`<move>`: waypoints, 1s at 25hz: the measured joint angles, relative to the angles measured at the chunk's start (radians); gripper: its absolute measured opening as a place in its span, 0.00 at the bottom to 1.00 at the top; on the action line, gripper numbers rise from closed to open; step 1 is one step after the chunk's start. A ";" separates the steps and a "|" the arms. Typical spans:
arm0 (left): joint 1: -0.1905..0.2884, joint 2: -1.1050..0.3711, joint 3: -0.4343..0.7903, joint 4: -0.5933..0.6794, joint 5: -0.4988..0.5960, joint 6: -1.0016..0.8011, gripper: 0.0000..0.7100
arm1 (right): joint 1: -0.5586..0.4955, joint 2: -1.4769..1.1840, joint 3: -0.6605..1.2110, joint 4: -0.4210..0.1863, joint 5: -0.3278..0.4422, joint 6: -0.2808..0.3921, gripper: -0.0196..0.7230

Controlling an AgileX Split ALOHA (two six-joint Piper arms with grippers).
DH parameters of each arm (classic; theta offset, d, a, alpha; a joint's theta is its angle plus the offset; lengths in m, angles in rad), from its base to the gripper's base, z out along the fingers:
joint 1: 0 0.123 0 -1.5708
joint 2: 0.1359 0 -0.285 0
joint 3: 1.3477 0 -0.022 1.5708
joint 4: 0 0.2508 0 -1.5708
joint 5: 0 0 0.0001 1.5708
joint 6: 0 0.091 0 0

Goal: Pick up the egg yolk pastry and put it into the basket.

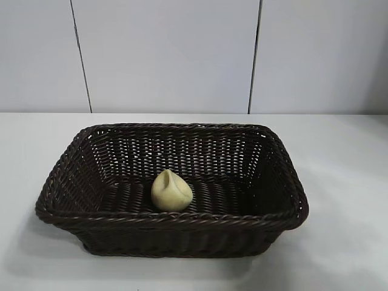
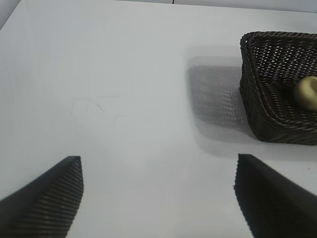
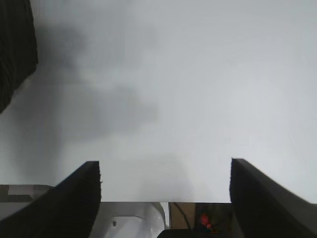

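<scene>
The pale yellow egg yolk pastry [image 1: 171, 191] lies inside the dark brown woven basket [image 1: 73, 151], near its front wall, on the white table. The left wrist view also catches the pastry [image 2: 307, 92] inside the basket [image 2: 257, 106], well away from my left gripper [image 2: 158, 171]. That gripper is open, empty, and hovers over bare table. My right gripper [image 3: 166, 171] is open and empty too, above the table near its edge. A corner of the basket [image 3: 15, 49] shows at the left edge of the right wrist view. Neither gripper appears in the exterior view.
A white panelled wall [image 1: 170, 54] stands behind the table. The table edge [image 3: 163, 202] runs just under my right gripper, with clutter below it. White tabletop [image 1: 345, 182] surrounds the basket on all sides.
</scene>
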 joint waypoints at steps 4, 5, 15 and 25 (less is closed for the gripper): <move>0.000 0.000 0.000 0.000 0.000 0.000 0.85 | 0.000 -0.185 0.171 0.000 -0.078 -0.008 0.74; 0.000 0.000 0.000 0.000 0.000 0.000 0.85 | 0.000 -0.231 0.213 0.000 -0.089 -0.009 0.74; 0.000 0.000 0.000 0.000 0.000 0.000 0.85 | 0.000 -0.574 0.321 0.012 -0.098 -0.012 0.74; 0.000 0.000 0.000 0.000 0.000 0.000 0.85 | 0.000 -0.942 0.321 0.014 -0.090 -0.012 0.74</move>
